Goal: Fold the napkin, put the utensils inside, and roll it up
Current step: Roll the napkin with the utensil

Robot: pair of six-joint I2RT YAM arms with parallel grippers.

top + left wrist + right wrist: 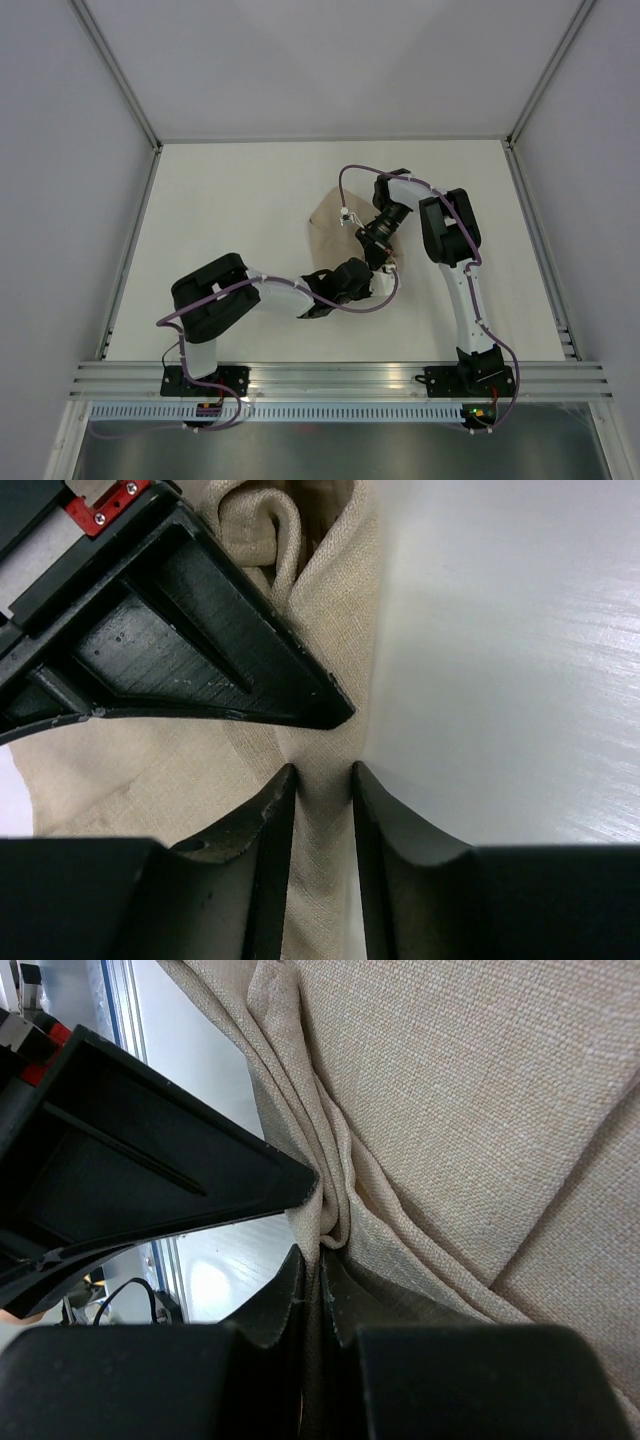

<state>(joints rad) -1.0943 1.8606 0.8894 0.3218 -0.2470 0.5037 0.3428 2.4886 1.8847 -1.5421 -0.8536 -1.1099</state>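
Observation:
The beige napkin [328,225] lies bunched on the white table, mostly under the two wrists. In the right wrist view my right gripper [318,1260] is shut on a gathered fold of the napkin [480,1090]. In the left wrist view my left gripper [322,775] has its jaws a narrow way apart, astride the napkin's edge [330,580]. The cloth shows flat in the gap, not pinched. In the top view the left gripper [380,270] and the right gripper [378,255] meet at the napkin's near right part. No utensils are in view.
The white table [230,200] is walled by grey panels at the back and sides, with aluminium rails along the near edge. One right finger [200,650] fills the upper left of the left wrist view. One left finger [150,1150] touches the cloth in the right wrist view.

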